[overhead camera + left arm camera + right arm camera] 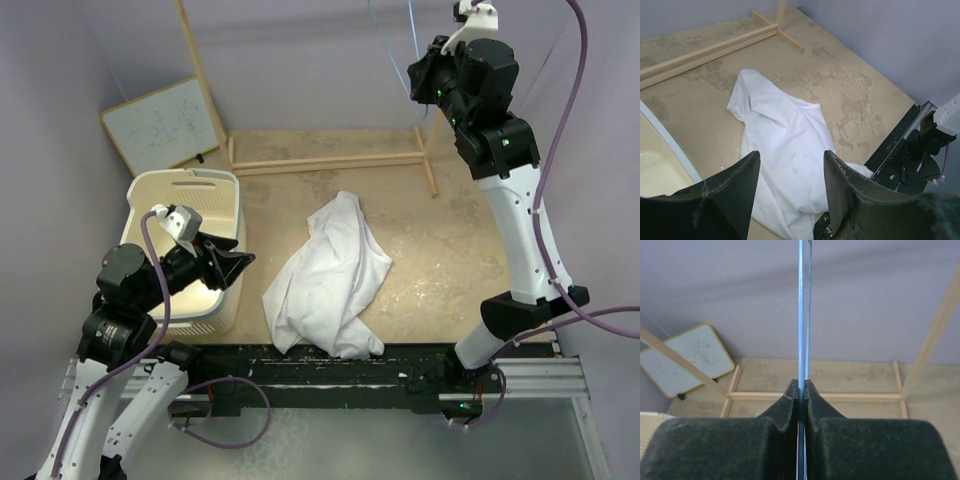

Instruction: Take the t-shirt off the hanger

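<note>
The t-shirt (330, 275) lies crumpled in the middle of the tabletop (460, 230), clear of the hanger (801, 315), so the pull itself looks done and what is left for you is to finish cleanly. Your right fingers (787, 405) are clamped shut on the thin blue wire, held high at the far right in front of the wooden rack (330, 160), and the wire runs straight up out of the pinch. No cloth shows on the part of the hanger in view, but its upper part is out of the picture, so check that nothing trails from it before you move. When you bring it down, go slowly and steer toward bare tabletop to the right of the shirt: a thin wire in a flat pinch is likely to swivel, and a swinging corner could snag the fabric or knock the rack's poles. Your left fingers (732, 192) stand partly open and hold nothing, poised over the laundry basket (190, 185) and aimed at the shirt's near edge. Leave them apart from the cloth unless the shirt has to be shifted. If it does, take a raised fold and avoid scraping the tabletop.
</note>
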Robot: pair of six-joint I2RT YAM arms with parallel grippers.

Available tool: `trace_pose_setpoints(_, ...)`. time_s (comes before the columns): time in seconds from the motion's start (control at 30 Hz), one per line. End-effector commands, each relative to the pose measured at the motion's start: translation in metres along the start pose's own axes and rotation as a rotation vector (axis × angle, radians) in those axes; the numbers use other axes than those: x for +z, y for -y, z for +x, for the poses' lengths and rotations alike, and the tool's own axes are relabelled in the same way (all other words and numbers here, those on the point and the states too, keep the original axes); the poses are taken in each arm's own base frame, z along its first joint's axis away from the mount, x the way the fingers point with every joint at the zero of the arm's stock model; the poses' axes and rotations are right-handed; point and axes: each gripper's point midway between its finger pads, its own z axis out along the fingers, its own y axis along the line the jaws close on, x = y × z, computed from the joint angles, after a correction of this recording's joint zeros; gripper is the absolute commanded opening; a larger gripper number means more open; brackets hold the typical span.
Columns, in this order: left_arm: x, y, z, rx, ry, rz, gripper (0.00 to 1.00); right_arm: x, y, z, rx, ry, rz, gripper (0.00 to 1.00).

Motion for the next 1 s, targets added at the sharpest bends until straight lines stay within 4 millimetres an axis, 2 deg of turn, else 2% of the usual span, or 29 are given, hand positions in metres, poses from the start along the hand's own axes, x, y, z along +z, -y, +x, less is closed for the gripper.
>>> trace_pose_setpoints(0.0, -0.007, 0.012, -0.022, 0.035, 0.048, 0.032, 0.57, 0.003, -0.003, -0.047, 0.015, 0.143, 0.008, 0.00)
trace_pose_setpoints(0.13, -0.006, 0.017, -0.024, 0.027, 0.036, 0.053, 0.59, 0.030, -0.004, -0.033, -0.002, 0.103, 0.012, 0.00)
trace_pose_setpoints(0.23, -0.003, 0.022, -0.022, 0.019, 0.002, 0.095, 0.66, 0.042, -0.005, -0.018, -0.001, 0.059, 0.009, 0.00)
trace_pose_setpoints(0.43, 0.009, 0.020, -0.008, -0.027, -0.124, 0.118, 0.71, 0.047, 0.000, 0.020, 0.003, -0.021, 0.012, 0.01)
trace_pose_setpoints(0.53, 0.016, 0.016, -0.003, -0.055, -0.158, 0.114, 0.71, 0.038, 0.002, 0.026, 0.000, -0.028, 0.003, 0.07)
trace_pose_setpoints(0.57, 0.018, 0.014, -0.002, -0.067, -0.161, 0.112, 0.71, 0.033, 0.001, 0.026, -0.001, -0.030, -0.005, 0.14)
trace_pose_setpoints(0.63, 0.024, 0.014, 0.001, -0.095, -0.174, 0.128, 0.71, 0.023, -0.001, 0.031, -0.005, -0.046, -0.034, 0.35)
trace_pose_setpoints(0.67, 0.028, 0.013, 0.005, -0.117, -0.185, 0.133, 0.71, 0.016, -0.003, 0.034, -0.005, -0.053, -0.049, 0.54)
trace_pose_setpoints(0.7, 0.032, 0.011, 0.009, -0.137, -0.196, 0.133, 0.68, 0.009, -0.002, 0.037, -0.004, -0.060, -0.053, 0.68)
trace_pose_setpoints(0.8, 0.046, 0.002, 0.027, -0.208, -0.251, 0.120, 0.64, -0.017, 0.004, 0.043, -0.006, -0.041, -0.058, 0.99)
trace_pose_setpoints(0.97, 0.068, -0.007, 0.058, -0.305, -0.338, 0.099, 0.65, -0.061, 0.012, 0.048, 0.006, -0.036, -0.062, 1.00)
